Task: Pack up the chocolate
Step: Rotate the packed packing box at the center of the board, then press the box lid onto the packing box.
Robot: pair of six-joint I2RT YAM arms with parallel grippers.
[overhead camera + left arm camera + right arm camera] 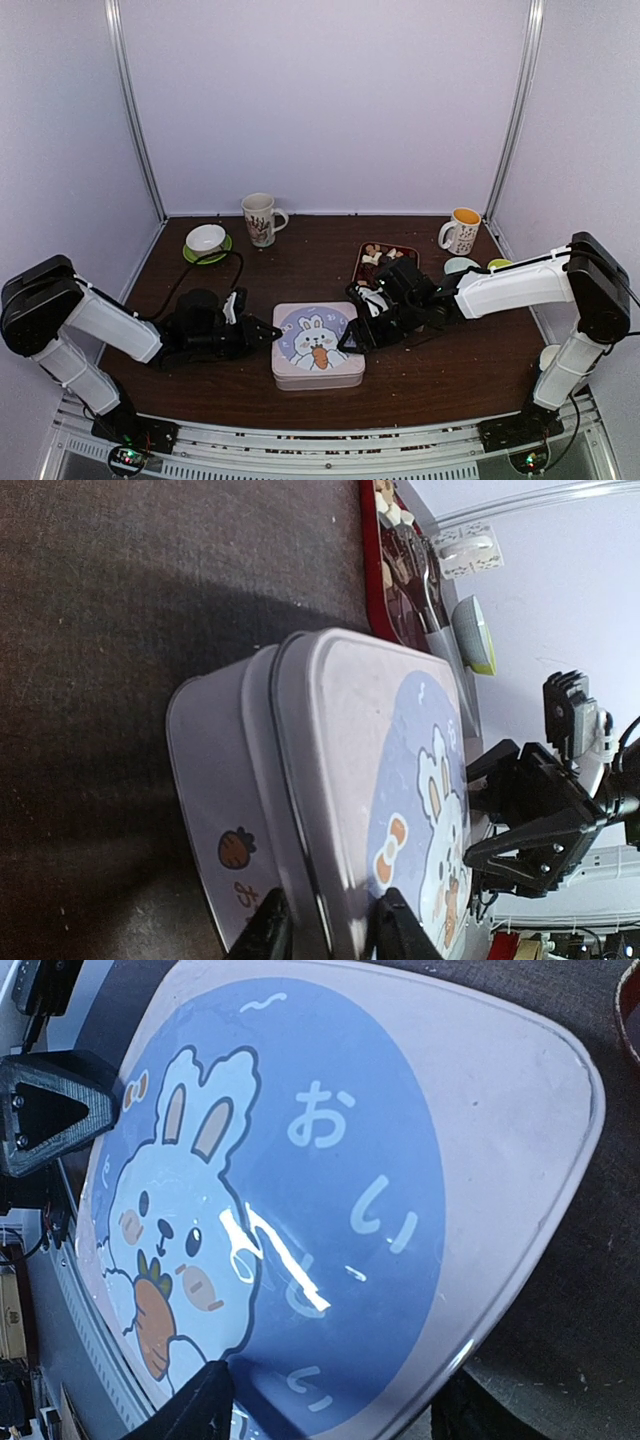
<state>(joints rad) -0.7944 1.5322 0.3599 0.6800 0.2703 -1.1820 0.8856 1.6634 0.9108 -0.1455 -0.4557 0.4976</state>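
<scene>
- The left pincer (pixel 268 333) lies low on the table at the left side of the pale pink, round-cornered metal tin with a blue rabbit-and-carrot lid (pixel 318 345). In the left wrist view its two black fingertips (pixel 272 930) stand on either side of the lid's rim. I cannot tell whether they have clenched on it or only bracket it.
- The right pincer (pixel 352 338) faces it from the tin's right side. It is released, with its jaws spread wide: one over the lid's printed face, the other past the lid's edge. It grasps nothing.
- The tin sits shut between the two pincers at the middle of the dark brown table (pixel 250 290). Its outline is close to square, so neither side offers a longer edge to take.
- The chocolate (pixel 383 255), small dark, tan and cream lumps, is heaped in a dark red rectangular tray (pixel 358 262). The tray is on the table behind the tin and to its right, just beyond the right pincer's wrist.
- None of the pieces is in the tin or in a pincer.
- By my judgement, the lid has to come off first, and the rim between the left fingertips is the hold for that.
- The tray lies behind the right pincer, not ahead of it. That arm is plainly the nearer one to the chocolate, but it would have to draw back and turn to reach it.
</scene>
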